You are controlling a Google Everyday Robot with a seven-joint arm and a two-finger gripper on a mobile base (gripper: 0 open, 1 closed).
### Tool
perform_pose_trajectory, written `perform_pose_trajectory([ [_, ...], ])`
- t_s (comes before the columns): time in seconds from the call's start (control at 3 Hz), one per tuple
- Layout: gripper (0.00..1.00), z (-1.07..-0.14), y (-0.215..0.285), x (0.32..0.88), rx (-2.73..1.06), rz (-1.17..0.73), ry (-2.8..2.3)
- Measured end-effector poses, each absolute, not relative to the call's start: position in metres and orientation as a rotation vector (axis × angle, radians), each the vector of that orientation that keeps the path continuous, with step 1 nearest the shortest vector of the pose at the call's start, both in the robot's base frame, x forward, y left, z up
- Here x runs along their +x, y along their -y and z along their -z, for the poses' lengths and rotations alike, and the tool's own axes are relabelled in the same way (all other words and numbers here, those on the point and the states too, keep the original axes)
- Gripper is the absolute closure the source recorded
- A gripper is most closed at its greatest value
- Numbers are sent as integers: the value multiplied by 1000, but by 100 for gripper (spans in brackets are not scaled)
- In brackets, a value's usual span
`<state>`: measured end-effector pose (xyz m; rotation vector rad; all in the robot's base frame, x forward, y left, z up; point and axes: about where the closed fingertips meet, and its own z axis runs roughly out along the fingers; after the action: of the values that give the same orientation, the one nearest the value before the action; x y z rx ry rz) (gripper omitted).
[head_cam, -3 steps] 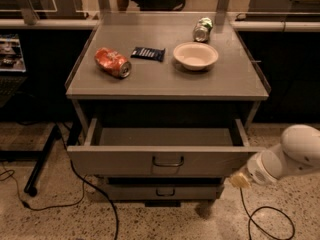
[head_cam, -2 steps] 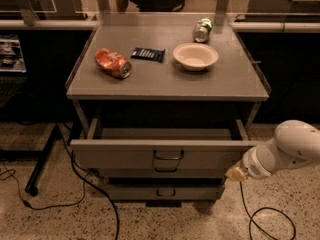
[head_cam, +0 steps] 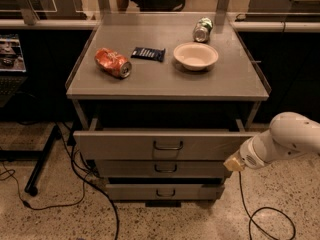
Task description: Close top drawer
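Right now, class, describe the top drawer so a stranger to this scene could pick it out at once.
Find the grey cabinet; three drawer fronts stack under its top. The top drawer is the highest one. Unlike the narrower middle front and bottom front beneath, it is widest, tallest and pulled out, with the gripper by its right end.

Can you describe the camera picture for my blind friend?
The top drawer of a grey cabinet sticks out open, the robot's gripper by the drawer's right end. On top sit a red can, a snack bar, a bowl and a green can.
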<state>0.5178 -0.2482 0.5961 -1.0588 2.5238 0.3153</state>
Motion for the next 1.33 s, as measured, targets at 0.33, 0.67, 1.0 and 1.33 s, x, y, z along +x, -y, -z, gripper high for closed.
perform_pose_trajectory([
  [0.33,100,-616,247,545,-1070,-229,-2485],
  [0.67,100,-620,248,547,-1071,-216,-2480],
  [1.0,100,-645,250,574,-1073,-115,-2437],
  [1.33,100,-659,252,590,-1067,-56,-2417],
])
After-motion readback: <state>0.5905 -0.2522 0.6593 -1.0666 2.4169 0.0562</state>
